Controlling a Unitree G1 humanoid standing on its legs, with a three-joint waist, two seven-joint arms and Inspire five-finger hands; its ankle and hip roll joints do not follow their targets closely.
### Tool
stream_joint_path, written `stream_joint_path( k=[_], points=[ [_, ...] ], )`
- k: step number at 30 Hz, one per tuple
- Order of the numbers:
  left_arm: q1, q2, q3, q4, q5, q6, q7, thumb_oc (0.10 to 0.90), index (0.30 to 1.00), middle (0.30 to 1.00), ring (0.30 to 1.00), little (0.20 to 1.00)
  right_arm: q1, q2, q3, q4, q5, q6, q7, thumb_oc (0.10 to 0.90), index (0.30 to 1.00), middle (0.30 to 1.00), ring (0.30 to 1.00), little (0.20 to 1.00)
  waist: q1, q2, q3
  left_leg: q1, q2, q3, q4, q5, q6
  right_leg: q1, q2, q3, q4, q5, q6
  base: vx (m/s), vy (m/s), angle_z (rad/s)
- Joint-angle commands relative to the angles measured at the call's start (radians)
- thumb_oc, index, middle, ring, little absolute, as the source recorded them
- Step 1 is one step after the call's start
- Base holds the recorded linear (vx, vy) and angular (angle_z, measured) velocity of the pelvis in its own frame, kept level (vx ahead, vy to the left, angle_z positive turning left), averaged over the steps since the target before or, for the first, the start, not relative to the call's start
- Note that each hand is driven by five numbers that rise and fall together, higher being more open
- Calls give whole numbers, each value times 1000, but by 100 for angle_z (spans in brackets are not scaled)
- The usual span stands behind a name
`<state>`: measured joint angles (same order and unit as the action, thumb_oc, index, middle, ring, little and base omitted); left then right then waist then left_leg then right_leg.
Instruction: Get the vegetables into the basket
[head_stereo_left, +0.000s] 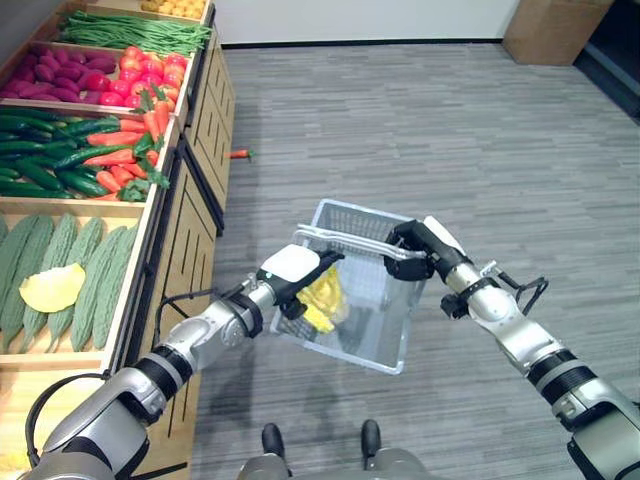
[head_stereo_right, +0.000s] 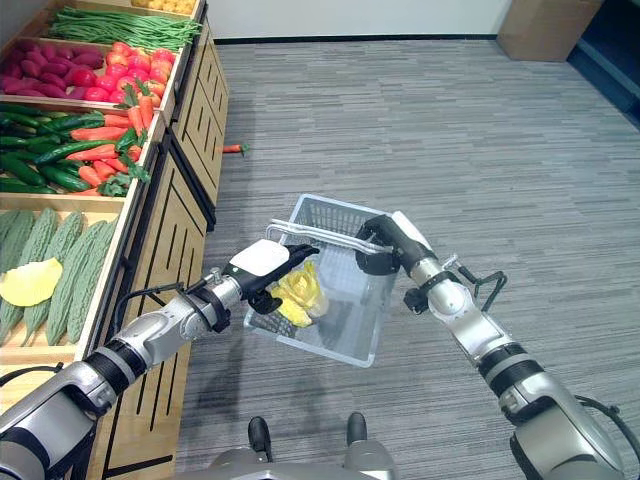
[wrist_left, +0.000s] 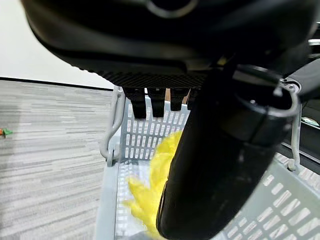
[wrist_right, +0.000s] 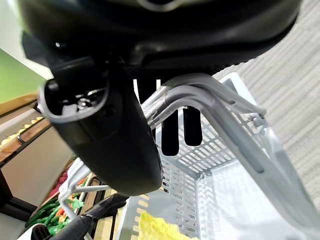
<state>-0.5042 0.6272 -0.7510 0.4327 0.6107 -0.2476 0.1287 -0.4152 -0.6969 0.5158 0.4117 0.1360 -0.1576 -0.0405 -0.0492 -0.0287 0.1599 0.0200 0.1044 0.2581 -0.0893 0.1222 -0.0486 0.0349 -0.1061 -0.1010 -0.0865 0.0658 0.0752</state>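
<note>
Left eye view: a grey plastic basket (head_stereo_left: 385, 300) with slotted walls and paired grey wire handles (head_stereo_left: 340, 240) hangs above the striped grey floor (head_stereo_left: 450, 130), beside a wooden produce stand (head_stereo_left: 185, 210). The right hand (head_stereo_left: 418, 250) has its fingers curled round the handles at the basket's upper edge; the right wrist view shows the same closed grasp on the handles (wrist_right: 200, 95).

The left hand (head_stereo_left: 298, 275) is at the basket's near-left rim, letting go of a yellow leafy vegetable (head_stereo_left: 325, 298). The vegetable is pale to bright yellow with frilled, crinkled leaves, and most of it lies inside the basket against the left wall. In the left wrist view the yellow leaves (wrist_left: 150, 185) show beyond the thumb (wrist_left: 220, 165), low in the basket.

One basket and one yellow vegetable in it. A second yellow leafy piece (head_stereo_left: 52, 288) lies on the stand on top of the bitter gourds (head_stereo_left: 95, 270), about six of them side by side. Further bins hold cucumbers (head_stereo_left: 40, 160), carrots (head_stereo_left: 125, 150), tomatoes (head_stereo_left: 150, 70), purple sweet potatoes (head_stereo_left: 55, 75) and green beans (head_stereo_left: 130, 30), too many to count. One carrot (head_stereo_left: 238, 154) lies alone on the floor near the stand.
</note>
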Motion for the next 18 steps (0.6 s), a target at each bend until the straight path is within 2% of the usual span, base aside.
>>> stream_joint_path(
  k=[1, 3, 4, 5, 6, 8, 9, 10, 11, 14, 15, 17, 18],
  points=[
    [-74, -26, 76, 6, -55, -15, 88, 900, 1000, 1000, 1000, 1000, -79, 32, -143, -94, 67, -114, -59, 400, 300, 300, 300, 300, 23, -25, -101, 74, 50, -55, 2, -102, -57, -19, -72, -31, -1, 52, 104, 0, 0, 0],
    [-58, -29, 91, -14, -85, -19, 88, 900, 1000, 1000, 1000, 1000, -72, 36, -149, -82, 56, -107, -65, 400, 300, 300, 300, 300, 24, -26, -101, 74, 49, -58, 2, -101, -56, -18, -72, -32, -1, 52, 103, 0, 0, 0],
    [11, -41, 150, -125, -234, -46, 53, 900, 1000, 1000, 1000, 1000, -38, 42, -175, -45, 9, -89, -78, 400, 300, 300, 300, 300, 33, -27, -98, 69, 47, -68, 2, -99, -54, -17, -73, -35, -1, 52, 101, 0, 0, 0],
    [44, -41, 171, -179, -297, -52, 24, 900, 1000, 1000, 1000, 1000, -23, 46, -188, -27, -7, -82, -84, 400, 300, 300, 300, 300, 36, -26, -99, 67, 48, -71, 2, -99, -53, -17, -73, -37, -1, 51, 101, 0, 0, 0],
    [48, -37, 175, -187, -301, -49, 18, 900, 1000, 1000, 1000, 1000, -22, 48, -186, -27, -8, -82, -85, 400, 300, 300, 300, 300, 34, -26, -100, 66, 48, -72, 2, -99, -53, -17, -73, -37, -1, 51, 101, -2, -3, 4],
    [100, -30, 209, -294, -435, -65, -26, 900, 1000, 1000, 1000, 1000, 6, 48, -210, 3, -44, -68, -93, 400, 300, 300, 300, 300, 41, -25, -100, 64, 47, -78, 2, -98, -51, -15, -75, -41, -1, 51, 99, 3, -1, 9],
    [160, -5, 237, -419, -630, -84, -83, 900, 1000, 1000, 1000, 1000, 36, 38, -237, 53, -101, -52, -110, 400, 300, 300, 300, 300, 49, -22, -101, 63, 44, -89, 2, -97, -48, -12, -76, -47, -1, 51, 98, 6, -1, 8],
    [165, 0, 240, -427, -637, -80, -89, 900, 1000, 1000, 1000, 1000, 37, 40, -236, 53, -102, -52, -111, 400, 300, 300, 300, 300, 48, -23, -102, 63, 44, -90, 2, -98, -48, -11, -75, -48, -1, 51, 98, 5, -1, 6],
    [185, 11, 246, -465, -709, -86, -119, 900, 1000, 1000, 1000, 1000, 46, 43, -248, 77, -106, -49, -117, 400, 300, 300, 300, 300, 50, -21, -102, 63, 43, -92, 2, -98, -47, -9, -76, -50, -1, 50, 98, 2, 6, 10],
    [329, 45, 327, -609, -1054, -72, -224, 900, 1000, 1000, 1000, 1000, 106, 62, -301, 158, -147, -34, -137, 400, 300, 300, 300, 300, 61, -16, -102, 65, 39, -102, 2, -96, -45, -4, -78, -55, -1, 51, 97, -4, 13, 14],
    [335, 48, 331, -614, -1058, -69, -227, 900, 1000, 1000, 1000, 1000, 107, 63, -299, 158, -147, -34, -137, 400, 300, 300, 300, 300, 59, -17, -104, 65, 39, -102, 2, -96, -45, -4, -78, -55, -1, 51, 97, -13, 13, 3],
    [420, 48, 376, -641, -1177, -59, -251, 900, 1000, 1000, 1000, 1000, 148, 74, -332, 218, -166, -32, -153, 400, 300, 300, 300, 300, 65, -13, -102, 65, 38, -106, 2, -94, -44, -2, -79, -57, -1, 52, 96, -16, 11, 4],
    [498, 75, 426, -670, -1216, -54, -276, 900, 1000, 1000, 1000, 1000, 188, 87, -358, 263, -175, -33, -158, 400, 300, 300, 300, 300, 71, -10, -100, 63, 37, -112, 2, -91, -44, 0, -78, -59, -1, 52, 96, -28, 12, 7]
  ],
)
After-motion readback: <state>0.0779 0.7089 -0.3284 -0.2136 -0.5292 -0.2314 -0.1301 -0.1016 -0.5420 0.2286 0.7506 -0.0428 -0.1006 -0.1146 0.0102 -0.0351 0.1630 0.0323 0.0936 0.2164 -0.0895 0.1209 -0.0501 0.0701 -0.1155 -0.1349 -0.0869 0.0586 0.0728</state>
